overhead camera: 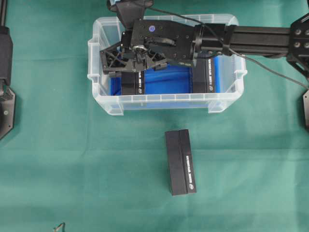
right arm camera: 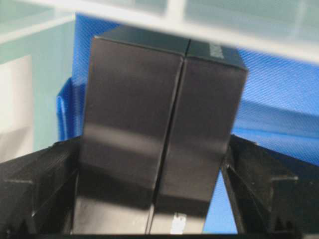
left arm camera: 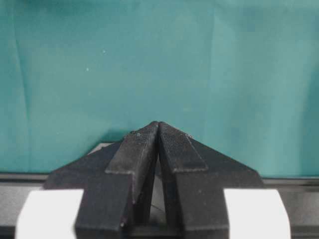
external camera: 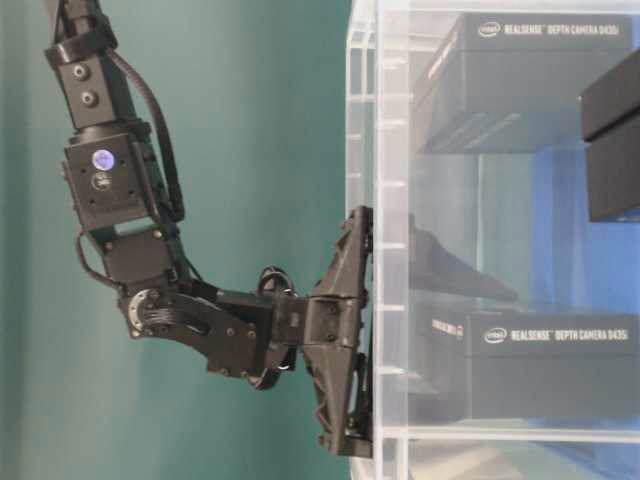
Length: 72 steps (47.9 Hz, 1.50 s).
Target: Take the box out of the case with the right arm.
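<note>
A: Starting at the left, the idle left arm's black pincer [left arm camera: 158,130] has its fingertips pressed together over the green cloth tabletop [overhead camera: 58,145], well away from everything.

B: And the box we want?

A: The matte black rectangular cardboard box [overhead camera: 133,81] lies at the left end of the clear rectangular plastic case with the blue floor [overhead camera: 166,102]. The all-black right arm's lattice-framed pincer [overhead camera: 124,67] sits right above it with its jaws spread wide; the wrist view shows the box [right arm camera: 159,129] standing between the two fingers, with a sliver of gap on each side, so nothing is pinched yet.

B: How will it handle?

A: I'd judge it light and fairly stiff, a printed retail carton with a seam down the middle. The surface looks smooth, so it could slip if squeezed weakly, and the panels may dent if squeezed hard. Best to close on the two long side faces, near the middle, and lift straight up past the rim.

B: Anything to the right?

A: A second black carton [overhead camera: 206,77] lies at the case's right end, and a third black box [overhead camera: 180,162] lies outside on the cloth, in front of the case.
</note>
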Motion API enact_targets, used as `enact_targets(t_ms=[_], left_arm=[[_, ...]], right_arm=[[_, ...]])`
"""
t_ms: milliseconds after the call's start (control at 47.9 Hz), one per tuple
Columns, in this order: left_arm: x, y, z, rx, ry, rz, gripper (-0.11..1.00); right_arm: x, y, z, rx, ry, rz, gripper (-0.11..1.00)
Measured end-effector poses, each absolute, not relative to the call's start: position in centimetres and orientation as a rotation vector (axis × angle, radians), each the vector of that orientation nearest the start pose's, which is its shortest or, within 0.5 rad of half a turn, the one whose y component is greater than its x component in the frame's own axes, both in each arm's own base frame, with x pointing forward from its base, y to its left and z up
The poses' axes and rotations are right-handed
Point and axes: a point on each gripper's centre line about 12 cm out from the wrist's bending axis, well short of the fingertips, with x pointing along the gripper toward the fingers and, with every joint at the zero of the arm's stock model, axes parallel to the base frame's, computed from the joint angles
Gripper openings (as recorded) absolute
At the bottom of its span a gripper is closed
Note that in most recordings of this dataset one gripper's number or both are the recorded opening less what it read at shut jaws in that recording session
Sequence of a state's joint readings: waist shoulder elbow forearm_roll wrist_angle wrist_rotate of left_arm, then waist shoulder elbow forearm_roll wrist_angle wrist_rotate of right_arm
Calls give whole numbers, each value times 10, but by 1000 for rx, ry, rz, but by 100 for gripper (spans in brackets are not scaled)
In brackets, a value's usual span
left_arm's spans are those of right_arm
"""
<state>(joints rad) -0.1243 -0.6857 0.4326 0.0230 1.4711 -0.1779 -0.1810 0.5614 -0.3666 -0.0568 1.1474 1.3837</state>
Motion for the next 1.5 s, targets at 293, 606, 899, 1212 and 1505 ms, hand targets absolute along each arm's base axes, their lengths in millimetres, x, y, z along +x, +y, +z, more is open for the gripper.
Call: enact_targets(t_ms=[293,606,899,1212,1505], left_arm=[[187,-20,361,-63,1216,19,0],[186,-21,361,-64,1218,18,0],[186,-20,361,-63,1218,20,0],[187,-21,361,-64,1219,19,0],[186,-21,361,-64,1218,18,0]], right_arm=[[522,-100,175,1250,986,-1088,92],[522,-96,176,1328,988,-1104,73],[521,-95,176,1324,995,-1117,66],[521,-96,182,1310,999,-1128,65],[521,-99,209,1266,1000,-1164,65]])
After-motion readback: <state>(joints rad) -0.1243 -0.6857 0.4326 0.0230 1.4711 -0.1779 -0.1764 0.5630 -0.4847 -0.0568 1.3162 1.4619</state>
